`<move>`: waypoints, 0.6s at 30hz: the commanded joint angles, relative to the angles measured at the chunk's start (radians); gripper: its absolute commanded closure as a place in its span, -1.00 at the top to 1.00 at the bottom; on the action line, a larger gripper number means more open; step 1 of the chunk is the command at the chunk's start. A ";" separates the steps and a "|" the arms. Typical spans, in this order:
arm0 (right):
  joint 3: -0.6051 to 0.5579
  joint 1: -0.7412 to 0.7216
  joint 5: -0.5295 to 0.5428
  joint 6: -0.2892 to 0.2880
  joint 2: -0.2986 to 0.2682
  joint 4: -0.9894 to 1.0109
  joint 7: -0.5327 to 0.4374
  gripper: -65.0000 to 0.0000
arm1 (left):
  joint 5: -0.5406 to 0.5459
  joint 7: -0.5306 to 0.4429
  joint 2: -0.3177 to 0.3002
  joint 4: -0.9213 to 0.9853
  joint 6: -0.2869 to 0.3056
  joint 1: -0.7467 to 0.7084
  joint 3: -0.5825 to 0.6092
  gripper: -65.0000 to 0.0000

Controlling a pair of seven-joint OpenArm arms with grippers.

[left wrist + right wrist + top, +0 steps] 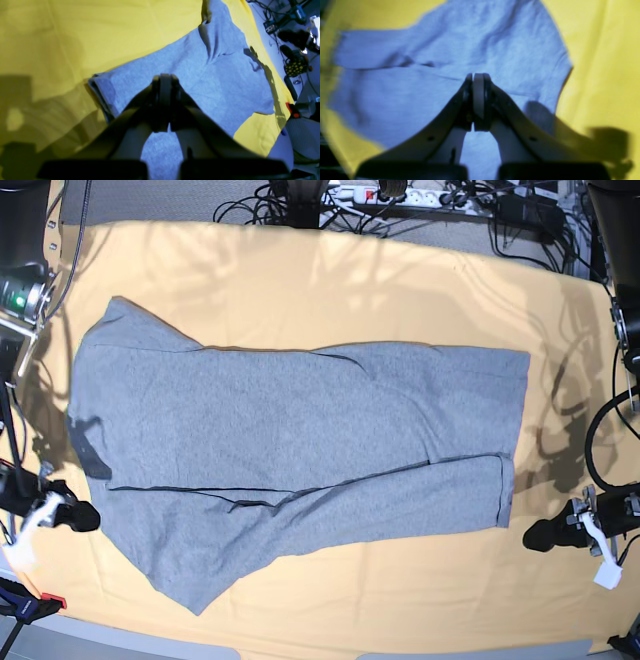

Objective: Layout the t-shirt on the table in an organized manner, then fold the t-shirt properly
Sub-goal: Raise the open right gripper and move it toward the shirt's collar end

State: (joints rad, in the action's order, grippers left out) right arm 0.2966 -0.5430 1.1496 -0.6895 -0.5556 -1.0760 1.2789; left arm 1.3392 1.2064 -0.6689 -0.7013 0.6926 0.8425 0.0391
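While the table (330,290) takes up nearly the whole base view under its yellow cloth, the shirt (290,430) lies spread lengthwise across its middle, grey side up, with no lettering showing. It is laid out but not tidy: a long strip along the near edge is turned over onto the body, leaving a slanted fold line, and one sleeve juts out at the near corner on that view's left. That probably means layout is mostly done and the folding has begun or the fabric still needs smoothing; I cannot tell which.

Both arms are raised at the table's near corners, clear of the cloth, likely parked so the shirt lies undisturbed. The left gripper (165,82) has its jaws pressed together with nothing between them, hanging above the hem end. The right gripper (478,82) is likewise closed and empty, above the sleeve end.
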 commanded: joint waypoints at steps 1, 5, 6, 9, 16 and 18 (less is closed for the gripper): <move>0.031 -0.014 0.083 -0.009 -0.019 -0.045 0.026 -1.00 | 0.028 -0.015 -0.016 -0.017 0.006 0.033 -0.008 -1.00; 0.109 0.105 0.330 -0.009 -0.028 -0.176 0.117 -1.00 | 0.049 0.007 -0.012 -0.017 0.006 0.033 -0.008 -1.00; 0.122 0.139 0.334 -0.009 -0.027 -0.217 0.117 -1.00 | 0.056 0.007 -0.012 -0.017 0.006 0.033 -0.008 -1.00; 0.135 0.249 0.334 -0.009 -0.027 -0.357 0.117 -1.00 | 0.058 0.007 -0.013 -0.017 0.006 0.033 -0.008 -1.00; 0.151 0.495 0.334 -0.009 -0.026 -0.671 0.117 -1.00 | 0.057 0.007 -0.013 -0.017 0.006 0.033 -0.008 -1.00; 0.168 0.553 0.334 -0.009 -0.026 -0.729 0.117 -1.00 | 0.057 0.008 -0.013 -0.016 0.006 0.033 -0.008 -1.00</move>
State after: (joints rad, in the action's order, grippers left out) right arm 0.4541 0.0277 1.4586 -0.6926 -0.5594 -1.7927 1.4185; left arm 1.3693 1.2320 -0.6662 -0.7044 0.6930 0.8421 0.0391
